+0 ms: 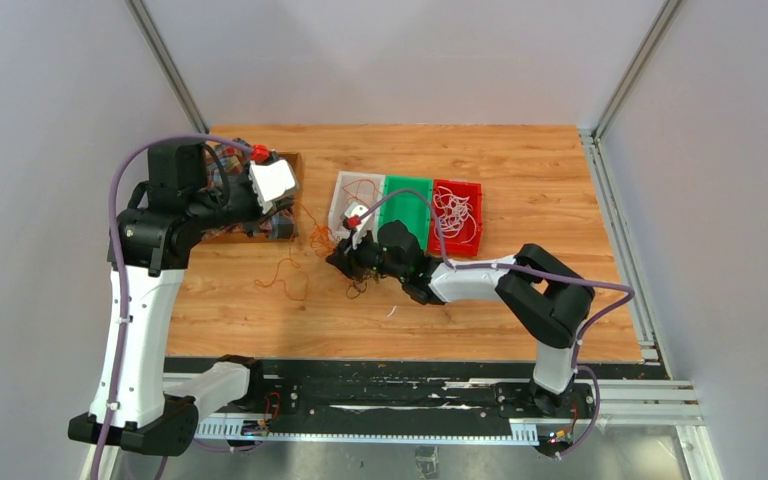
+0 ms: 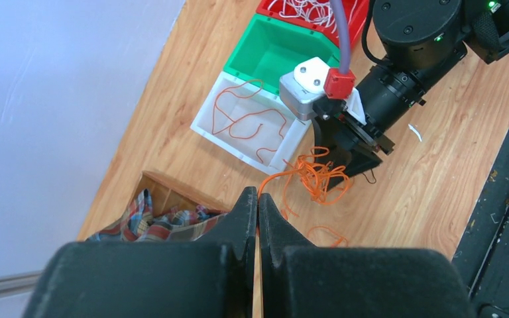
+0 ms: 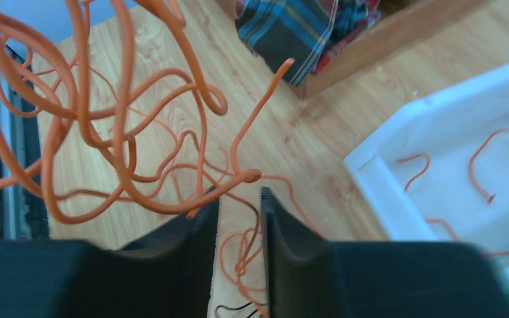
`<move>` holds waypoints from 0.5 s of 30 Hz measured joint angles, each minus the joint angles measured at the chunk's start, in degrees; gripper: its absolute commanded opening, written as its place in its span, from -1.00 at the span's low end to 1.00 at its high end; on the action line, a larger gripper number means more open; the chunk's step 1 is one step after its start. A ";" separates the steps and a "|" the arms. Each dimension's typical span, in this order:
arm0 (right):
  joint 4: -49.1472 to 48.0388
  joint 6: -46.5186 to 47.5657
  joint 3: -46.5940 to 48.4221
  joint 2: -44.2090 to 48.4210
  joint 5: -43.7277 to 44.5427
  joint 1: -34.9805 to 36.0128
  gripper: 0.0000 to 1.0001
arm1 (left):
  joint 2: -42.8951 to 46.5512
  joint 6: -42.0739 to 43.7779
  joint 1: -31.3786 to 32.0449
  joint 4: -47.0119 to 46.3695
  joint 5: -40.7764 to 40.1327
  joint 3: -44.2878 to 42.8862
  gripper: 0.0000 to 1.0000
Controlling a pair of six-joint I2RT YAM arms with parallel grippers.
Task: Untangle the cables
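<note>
Beside the white bin (image 2: 228, 149), light springy cables (image 2: 315, 177) likely suit a free-end pinch; right hand (image 3: 238, 199) half-closed about one strand, grip unclear; left hand (image 2: 258, 199) closed.

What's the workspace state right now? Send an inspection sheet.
Surface: wood table.
Job's things: orange tangle beside white bin; orange cables in that bin; white cables in red bin; green bin looks empty.
Clutter: box with cloth; white scrap.
Grippers: left gripper shut, orange strand reaching its tips; right gripper jaws slightly apart at tangle.
Cables: purple hoses on both arms.
Surroundings: grey walls, metal posts.
</note>
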State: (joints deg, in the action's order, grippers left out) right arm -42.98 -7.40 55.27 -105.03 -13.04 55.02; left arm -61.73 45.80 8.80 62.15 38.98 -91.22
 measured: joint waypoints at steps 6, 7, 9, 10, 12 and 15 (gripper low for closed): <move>-2.60 -0.44 0.46 -0.63 0.39 0.00 -0.99 | -0.07 0.09 0.02 0.22 -0.90 -1.51 -0.99; -2.67 -0.48 -0.02 -0.37 0.66 0.00 -0.99 | -0.07 0.31 0.02 0.20 -1.36 -2.10 -0.99; -2.64 -0.70 -2.27 1.05 1.44 0.00 -0.99 | -0.26 0.92 0.02 0.28 -2.75 -3.39 -0.99; -2.49 -0.92 -4.02 2.34 2.05 0.00 -0.99 | -0.48 1.18 0.04 0.28 -4.02 -4.39 -0.99; -1.75 -1.73 -8.17 6.25 3.80 0.00 -0.99 | -0.96 1.57 0.07 -0.33 -7.02 -6.47 -0.99; -0.68 -3.41 -13.40 13.40 7.17 -0.35 -0.99 | -0.98 2.08 0.07 -2.67 -11.72 -7.56 -0.99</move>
State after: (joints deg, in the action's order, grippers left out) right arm -43.66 -10.81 41.87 -91.64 -5.87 54.68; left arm -62.72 47.88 8.86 59.48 27.27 -98.78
